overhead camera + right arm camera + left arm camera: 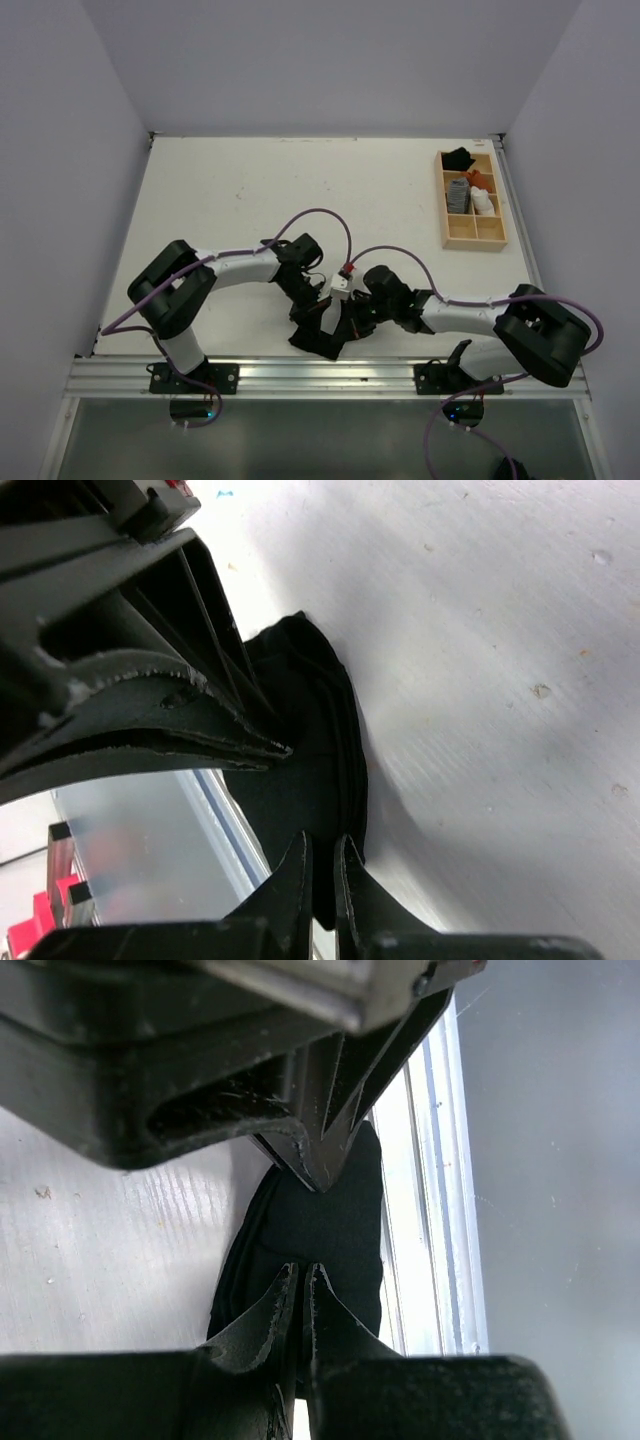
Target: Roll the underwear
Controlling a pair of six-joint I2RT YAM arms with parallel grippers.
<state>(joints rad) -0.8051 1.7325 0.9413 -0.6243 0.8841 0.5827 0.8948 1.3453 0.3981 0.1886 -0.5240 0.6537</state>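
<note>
The black underwear lies bunched at the table's near edge, partly over the front rail, between the two arms. It also shows in the left wrist view and the right wrist view, where it is folded in layers. My left gripper is shut on one end of the fabric. My right gripper is shut on the opposite end, with fabric pinched between its fingers. The two grippers face each other tip to tip, a short gap apart over the garment.
A wooden compartment tray stands at the back right, holding a black cloth, a grey striped roll and a white roll. The metal front rail runs just below the underwear.
</note>
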